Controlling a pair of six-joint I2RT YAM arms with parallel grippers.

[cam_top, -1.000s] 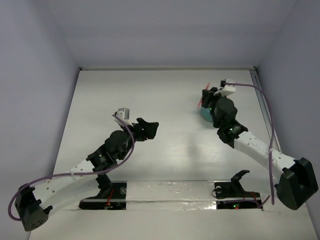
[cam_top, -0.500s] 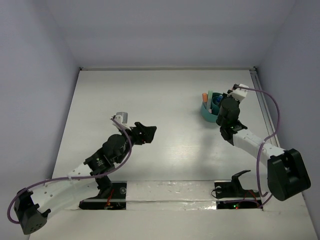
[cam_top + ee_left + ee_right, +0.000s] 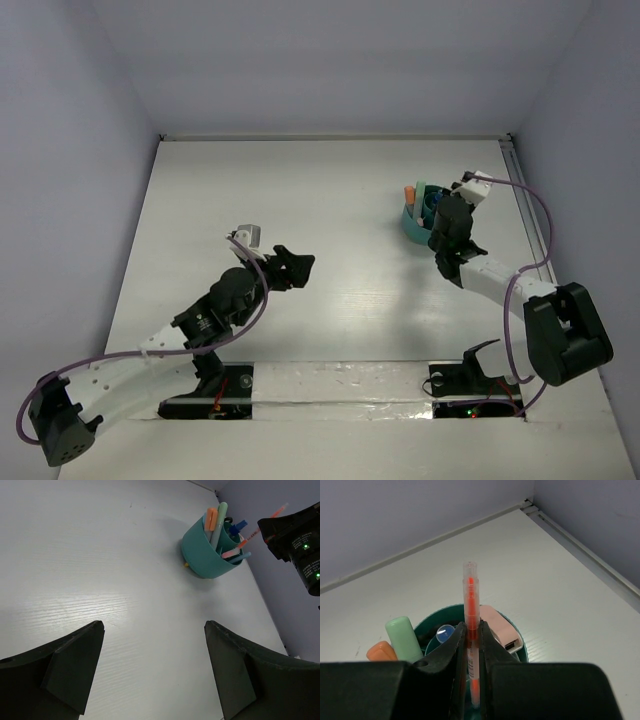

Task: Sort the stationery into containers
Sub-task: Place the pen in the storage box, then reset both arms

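Since the orange pen [image 3: 470,595] goes in the teal cup [image 3: 200,555], right gripper [image 3: 472,630] pinches it w/ tip aimed there; left gripper [image 3: 155,670] gapes wide, idle.

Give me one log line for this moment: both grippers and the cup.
left gripper: open, empty | right gripper: shut on orange pen, above teal cup | in cup: green marker, orange marker
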